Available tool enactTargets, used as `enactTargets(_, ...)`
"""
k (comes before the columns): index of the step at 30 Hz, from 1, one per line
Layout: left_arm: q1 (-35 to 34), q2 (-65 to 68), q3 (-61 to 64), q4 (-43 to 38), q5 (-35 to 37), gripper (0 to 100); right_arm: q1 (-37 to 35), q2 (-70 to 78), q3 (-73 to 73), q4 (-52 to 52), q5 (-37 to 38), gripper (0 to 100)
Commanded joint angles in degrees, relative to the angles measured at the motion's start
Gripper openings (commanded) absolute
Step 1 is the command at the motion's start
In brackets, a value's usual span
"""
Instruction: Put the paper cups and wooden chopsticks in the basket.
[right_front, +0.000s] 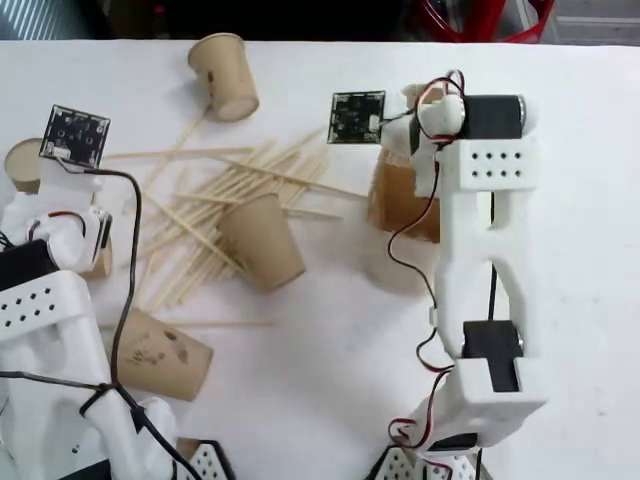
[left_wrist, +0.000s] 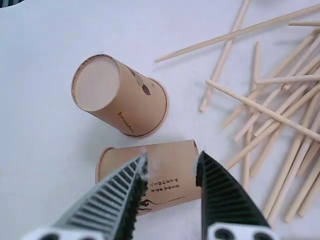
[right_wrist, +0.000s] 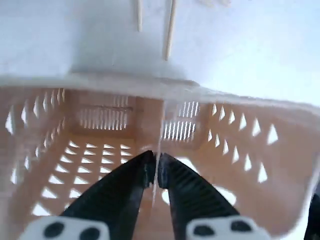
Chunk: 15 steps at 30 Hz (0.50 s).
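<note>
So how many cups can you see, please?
5 cups: one at the far edge, one among the chopsticks, one by the left arm's base, two at the left gripper. The arms may hide more.

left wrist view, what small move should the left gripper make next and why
Probably lower a little and close on the lying paper cup. The left gripper is open, holds nothing, and its fingertips frame that cup's side from above.
</note>
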Motion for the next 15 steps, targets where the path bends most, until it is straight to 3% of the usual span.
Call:
enactTargets(1, 0.4, -1.8, 0.2, -0.9, -0.1, 17, 0.7, -3.5, -0.4, 0.0, -5.8, 2.5)
enactTargets(15, 0.5, -2.2, 2.4, -1.2, -0.2, 17, 2.9, -3.0, 6.9, -8.8, -10.5, 2.6)
